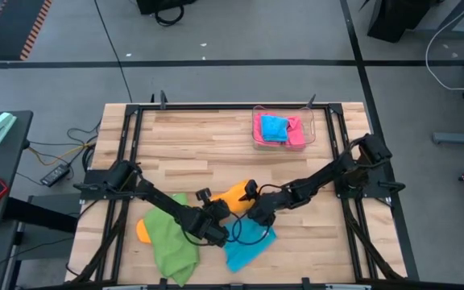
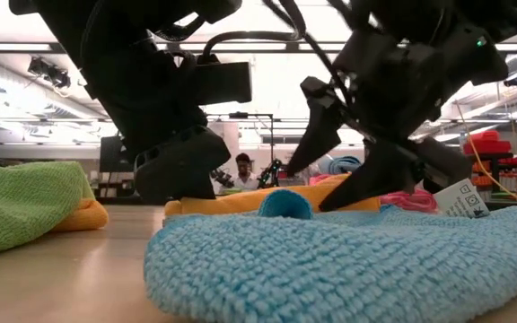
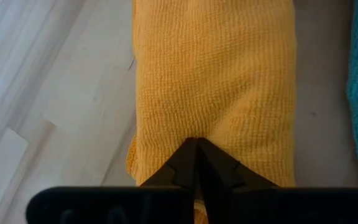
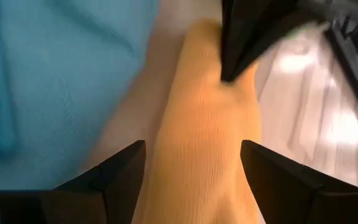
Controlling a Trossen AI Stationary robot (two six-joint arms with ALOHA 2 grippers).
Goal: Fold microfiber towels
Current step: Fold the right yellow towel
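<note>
An orange towel (image 1: 236, 197), folded into a long strip, lies flat on the wooden table (image 1: 208, 137) near its middle. My left gripper (image 3: 194, 142) is shut at the strip's left end (image 1: 220, 208). At the strip's right end my right gripper (image 4: 194, 146) stands open, one finger on each side of the towel; I cannot tell whether either finger touches it. Nearer the front edge a sky-blue towel (image 1: 248, 242) lies spread out. A green towel (image 1: 171, 242) lies at the front left, over another orange cloth (image 1: 143, 229). My left gripper has its shut fingertips on the orange towel's upper surface close to its left end (image 3: 194, 134), where small creases run into the tips. The fingers slant down from the table's left. The towel lies flat on the table. One layer or several, I cannot tell.
A clear plastic tray (image 1: 312, 133) at the far right holds a blue towel (image 1: 274, 127) and a pink one (image 1: 296, 133). A dark frame (image 1: 135, 121) runs round the table. A white tag (image 2: 463, 199) shows at the right in the low view. A person (image 2: 240, 166) sits far behind.
</note>
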